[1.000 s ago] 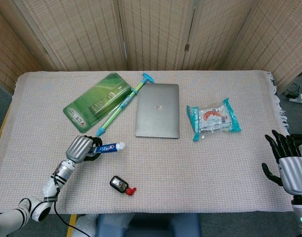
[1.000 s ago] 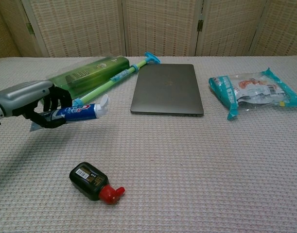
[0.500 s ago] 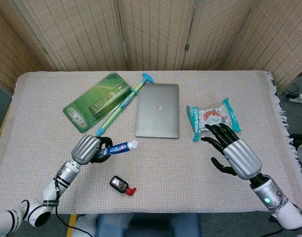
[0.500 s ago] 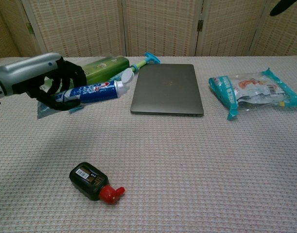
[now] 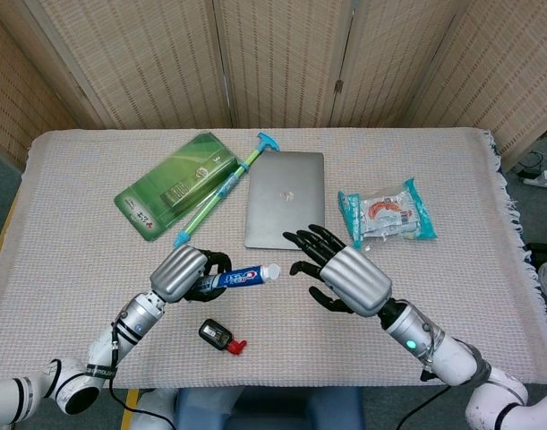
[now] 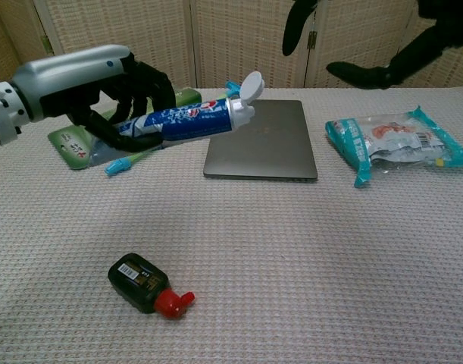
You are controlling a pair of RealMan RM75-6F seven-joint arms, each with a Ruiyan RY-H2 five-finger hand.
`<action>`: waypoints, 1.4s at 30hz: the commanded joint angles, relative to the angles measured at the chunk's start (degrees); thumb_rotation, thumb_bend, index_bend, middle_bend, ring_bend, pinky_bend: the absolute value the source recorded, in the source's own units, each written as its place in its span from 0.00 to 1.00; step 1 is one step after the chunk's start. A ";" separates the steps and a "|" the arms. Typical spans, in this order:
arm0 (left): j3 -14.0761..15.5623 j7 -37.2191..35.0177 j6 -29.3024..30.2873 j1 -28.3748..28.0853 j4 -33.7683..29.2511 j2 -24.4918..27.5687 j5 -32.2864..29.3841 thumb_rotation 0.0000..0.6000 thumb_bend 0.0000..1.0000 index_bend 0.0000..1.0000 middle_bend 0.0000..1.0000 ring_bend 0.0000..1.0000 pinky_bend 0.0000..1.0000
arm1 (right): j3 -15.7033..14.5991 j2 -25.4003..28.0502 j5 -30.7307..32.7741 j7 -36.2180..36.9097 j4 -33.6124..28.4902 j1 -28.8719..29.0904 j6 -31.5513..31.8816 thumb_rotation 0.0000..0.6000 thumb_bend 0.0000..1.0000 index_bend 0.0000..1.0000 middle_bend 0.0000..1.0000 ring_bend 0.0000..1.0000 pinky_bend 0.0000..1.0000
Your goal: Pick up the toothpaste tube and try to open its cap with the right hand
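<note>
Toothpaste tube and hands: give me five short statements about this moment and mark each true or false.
1. The left hand holds the toothpaste tube off the table. True.
2. The right hand grips the tube's cap. False: its fingers are spread and apart from the cap, holding nothing.
3. The cap points toward the right hand. True.
4. The small black bottle with a red cap stands on the laptop. False: it lies on the tablecloth near the front edge.
5. The snack packet lies beside the green box. False: the laptop lies between them.
</note>
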 commanded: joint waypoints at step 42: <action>0.02 -2.55 2.48 -0.05 -0.85 -0.97 0.11 1.00 0.73 0.82 0.83 0.75 0.75 | -2.55 -6.28 8.94 -2.57 3.76 4.98 -0.97 1.00 0.55 0.37 0.04 0.00 0.00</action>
